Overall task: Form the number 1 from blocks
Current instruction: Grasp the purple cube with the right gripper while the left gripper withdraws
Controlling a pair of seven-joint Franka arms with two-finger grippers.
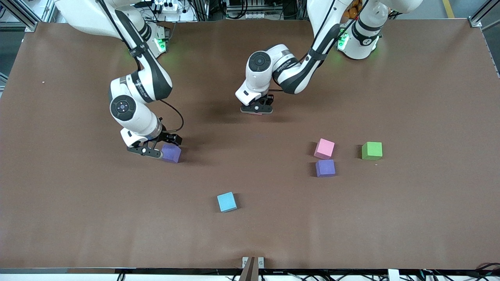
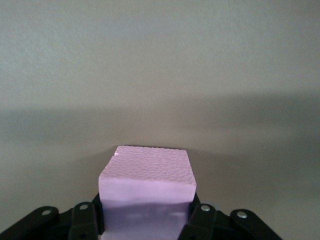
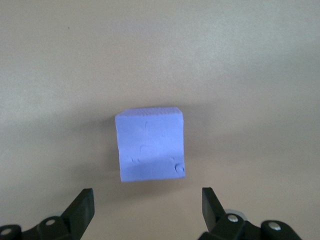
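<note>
My left gripper (image 1: 256, 109) is low over the middle of the table, shut on a pink block (image 2: 147, 180); only a pink sliver (image 1: 256, 113) of that block shows under the fingers in the front view. My right gripper (image 1: 160, 145) hovers open toward the right arm's end, beside a purple block (image 1: 172, 153). In the right wrist view that purple block (image 3: 151, 150) lies just ahead of the spread fingers (image 3: 82, 205), outside them. A second pink block (image 1: 324, 148) and a second purple block (image 1: 325, 168) sit touching, toward the left arm's end. No orange or red block is in view.
A green cube (image 1: 372, 150) sits beside the pink and purple pair, closer to the left arm's end. A light blue cube (image 1: 227, 202) lies nearer the front camera, about mid-table. The brown table (image 1: 78, 218) is bare elsewhere.
</note>
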